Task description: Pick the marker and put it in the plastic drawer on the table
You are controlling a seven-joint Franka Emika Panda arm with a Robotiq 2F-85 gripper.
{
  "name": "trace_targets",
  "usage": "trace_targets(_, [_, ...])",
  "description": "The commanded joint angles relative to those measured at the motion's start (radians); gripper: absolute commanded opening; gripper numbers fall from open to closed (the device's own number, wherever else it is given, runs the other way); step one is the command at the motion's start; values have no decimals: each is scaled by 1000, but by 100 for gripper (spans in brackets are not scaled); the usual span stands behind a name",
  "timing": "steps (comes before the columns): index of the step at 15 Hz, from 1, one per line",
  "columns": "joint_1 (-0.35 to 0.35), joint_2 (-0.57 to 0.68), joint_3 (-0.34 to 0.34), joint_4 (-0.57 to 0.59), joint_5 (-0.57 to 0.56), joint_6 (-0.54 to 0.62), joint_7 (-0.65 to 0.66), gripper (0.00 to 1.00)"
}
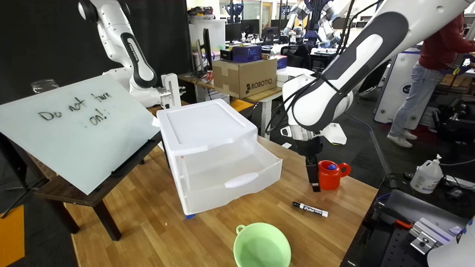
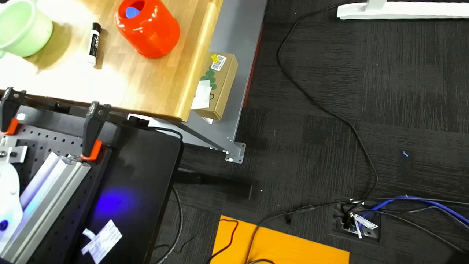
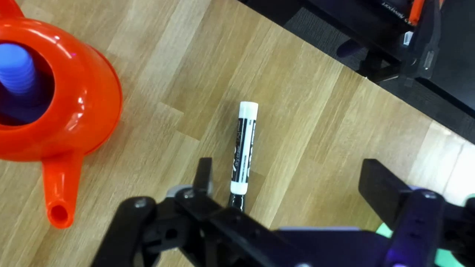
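nearest me in an exterior view, a pale green bowl sat at the bottom middle of the frame, its small handle toward the upper left. above and to the right of it, the marker lay flat on the table, black cap to the left, white end to the right. the gripper hung above the table near it, and the wrist view showed its jaws spread well apart, its dark body hiding part of the marker's black cap. a red teapot-like toy stood just behind the fingers, right of middle, with something blue in its mouth; i couldn't tell whether they touched. the plastic drawer took up the middle, its tray pulled out toward the lower right. at the left a whiteboard lay slanted over a dark low stool, lettered "do not turn on!"

the table was light brown wood, its grain running in strips. a dark carpeted floor filled the right side in an exterior view, with an orange panel along the bottom. further back in an exterior view, another white arm rose at the upper left before a black backdrop, a cardboard box marked "robotiq" sat at the upper middle, and a person in jeans stood at the upper right.
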Motion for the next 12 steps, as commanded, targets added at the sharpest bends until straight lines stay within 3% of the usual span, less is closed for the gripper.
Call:
trace_targets(1, [-31, 68, 22, 12, 33, 44, -45, 100])
trace_targets(12, [-36, 89, 34, 18, 21, 35, -37, 100])
